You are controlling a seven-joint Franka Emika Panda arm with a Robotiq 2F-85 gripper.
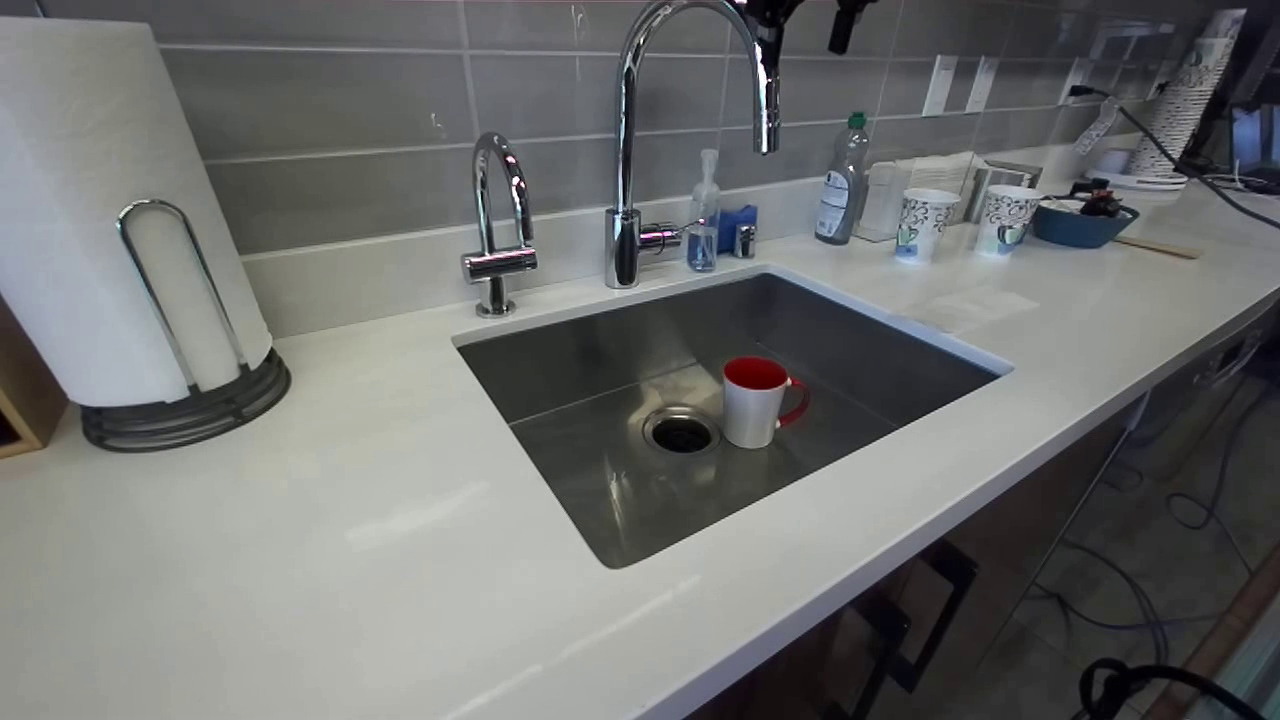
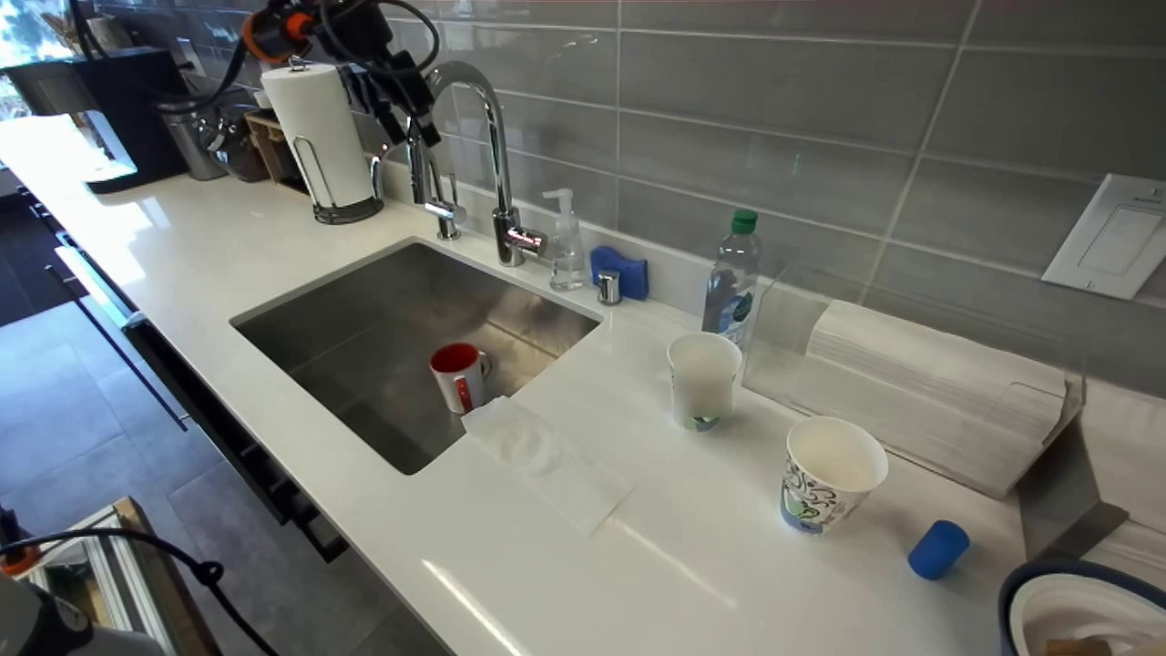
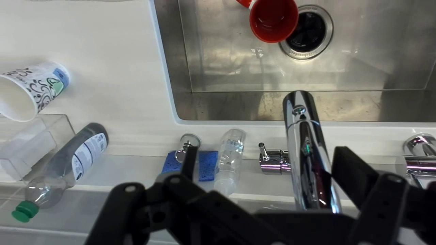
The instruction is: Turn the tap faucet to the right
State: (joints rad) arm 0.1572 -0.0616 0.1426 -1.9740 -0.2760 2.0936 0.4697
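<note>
Wrist vw: claw spread; chrome gooseneck faucet shows b/w its fingers, approx 3 o'clock of ctr, just beside one; contact unclear.

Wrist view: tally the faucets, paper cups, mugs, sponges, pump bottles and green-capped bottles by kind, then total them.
Gooseneck faucets: 2
Patterned paper cup: 1
Red-lined mug: 1
Blue sponge: 1
Pump bottle: 1
Green-capped bottle: 1
Total: 7
</note>
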